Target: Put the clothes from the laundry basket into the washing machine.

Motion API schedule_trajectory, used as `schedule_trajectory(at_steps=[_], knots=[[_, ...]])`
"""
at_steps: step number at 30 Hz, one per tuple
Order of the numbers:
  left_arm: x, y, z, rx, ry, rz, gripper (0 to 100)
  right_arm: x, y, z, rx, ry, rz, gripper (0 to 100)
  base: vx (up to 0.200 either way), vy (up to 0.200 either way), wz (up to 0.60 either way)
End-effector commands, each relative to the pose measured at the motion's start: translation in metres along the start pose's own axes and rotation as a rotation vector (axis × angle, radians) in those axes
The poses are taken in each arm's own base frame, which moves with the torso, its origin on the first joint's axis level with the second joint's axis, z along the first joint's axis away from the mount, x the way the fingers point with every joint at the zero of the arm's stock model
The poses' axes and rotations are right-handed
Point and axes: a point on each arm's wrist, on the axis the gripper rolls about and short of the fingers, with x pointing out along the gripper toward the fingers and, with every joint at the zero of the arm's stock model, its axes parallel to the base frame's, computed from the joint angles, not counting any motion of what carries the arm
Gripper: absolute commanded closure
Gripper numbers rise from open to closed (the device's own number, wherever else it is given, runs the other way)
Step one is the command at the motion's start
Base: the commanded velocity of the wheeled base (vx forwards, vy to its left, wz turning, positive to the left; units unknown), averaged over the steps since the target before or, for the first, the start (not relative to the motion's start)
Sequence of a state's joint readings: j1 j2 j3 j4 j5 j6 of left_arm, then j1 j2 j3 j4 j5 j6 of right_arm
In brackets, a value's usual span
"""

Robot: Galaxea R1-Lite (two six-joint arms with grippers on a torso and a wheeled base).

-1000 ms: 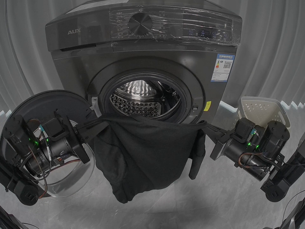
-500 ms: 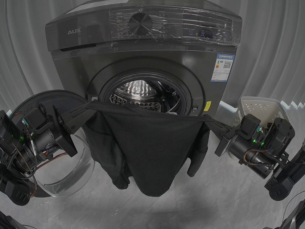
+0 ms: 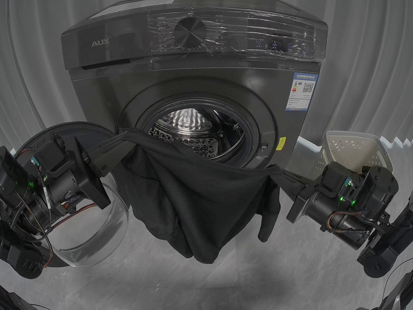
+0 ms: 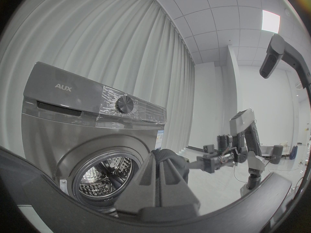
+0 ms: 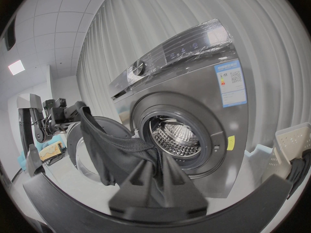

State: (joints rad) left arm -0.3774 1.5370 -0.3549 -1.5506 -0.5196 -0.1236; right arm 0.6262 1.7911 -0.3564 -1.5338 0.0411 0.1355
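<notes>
Head view: at nine o'clock the left gripper (image 3: 122,136) was clamped on a top corner of the soft, light black cloth garment (image 3: 202,194), which sagged before the round drum mouth (image 3: 193,128) of the grey washing machine (image 3: 129,87); at three o'clock the right gripper (image 3: 278,174) pinched the other corner. The hanging hem, seemingly clear of the rim (image 3: 254,156), could snag there.

Black garment (image 3: 202,203) stretched before open washing machine (image 3: 258,87), cream laundry basket (image 3: 352,149) beside
</notes>
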Motion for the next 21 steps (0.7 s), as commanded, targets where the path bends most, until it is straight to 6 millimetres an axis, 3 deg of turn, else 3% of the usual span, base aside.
schedule_trajectory(at_steps=[1, 5, 14, 21], knots=[[0.018, -0.007, 0.002, -0.012, -0.039, 0.005, 100, -0.002, 0.018, -0.021, 0.020, 0.089, 0.063, 0, 0.000, 0.000, 0.00], [0.024, -0.006, -0.004, -0.024, -0.024, 0.004, 100, 0.004, 0.021, -0.042, 0.019, 0.162, 0.078, 0, 0.000, 0.000, 0.00], [0.039, 0.003, -0.026, -0.048, 0.029, 0.024, 100, 0.041, 0.033, -0.073, 0.011, 0.199, 0.150, 0, 0.000, 0.000, 0.00], [0.053, 0.003, -0.039, -0.058, 0.043, 0.108, 100, 0.061, 0.036, -0.079, 0.011, 0.170, 0.144, 0, 0.000, 0.000, 0.00]])
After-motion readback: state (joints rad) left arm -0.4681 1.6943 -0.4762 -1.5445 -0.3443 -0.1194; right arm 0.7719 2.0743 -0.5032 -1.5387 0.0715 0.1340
